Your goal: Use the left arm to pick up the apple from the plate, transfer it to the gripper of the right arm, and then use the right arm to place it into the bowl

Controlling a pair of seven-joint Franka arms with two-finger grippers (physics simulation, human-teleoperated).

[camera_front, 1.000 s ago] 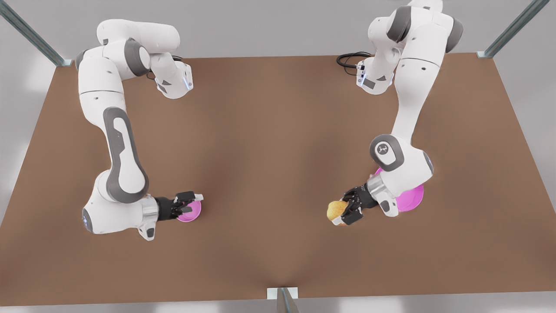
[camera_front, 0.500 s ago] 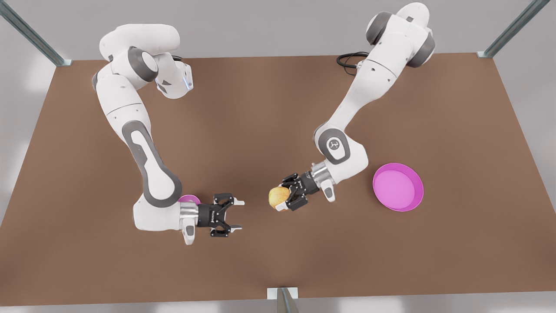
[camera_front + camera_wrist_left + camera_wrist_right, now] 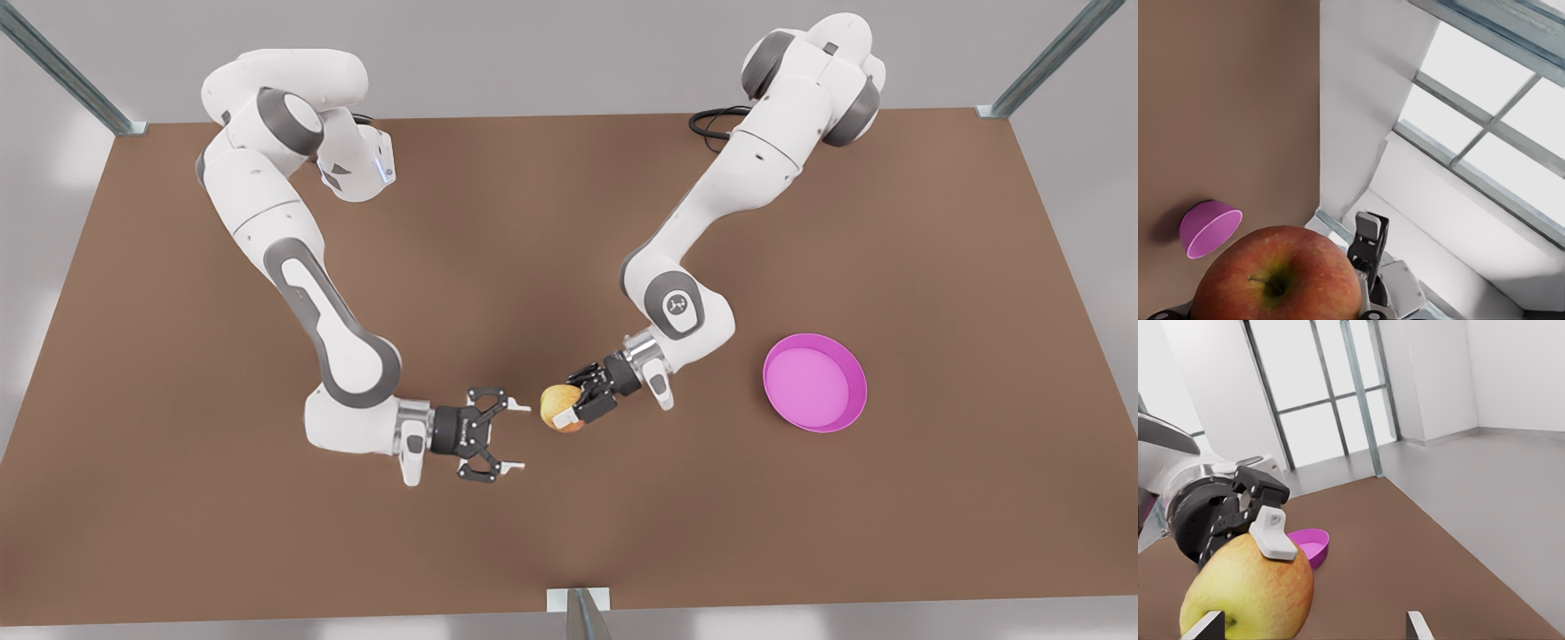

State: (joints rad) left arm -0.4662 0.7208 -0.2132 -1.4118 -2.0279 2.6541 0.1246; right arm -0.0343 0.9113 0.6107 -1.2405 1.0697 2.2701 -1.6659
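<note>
The handover step is judged to be in hand: the apple [image 3: 553,405] is pinched between the pads of the left gripper [image 3: 576,407], the one on the front view's right, and is held in the air over the middle of the brown table [image 3: 533,222], well apart from the pink plate [image 3: 858,391], which lies bare on the front view's right. The right gripper [image 3: 516,436] is seen just beside the apple on the front view's left, its fingers spread wide and turned toward the fruit, with no contact made; one fingertip is close to the apple's side, while the other lies lower in the front view. In the right wrist view the apple [image 3: 1248,590] is seen between that arm's own two fingertips, off toward one of them rather than centred, with a white pad [image 3: 1273,535] of the left gripper pressed on it. The bowl [image 3: 1210,230] is seen on the table in the left wrist view, beyond the apple. The next move is judged to call for the spread fingers to be brought around the apple, clear of the left pads, then closed before the left grip is released, since a release made too soon would let the fruit drop
</note>
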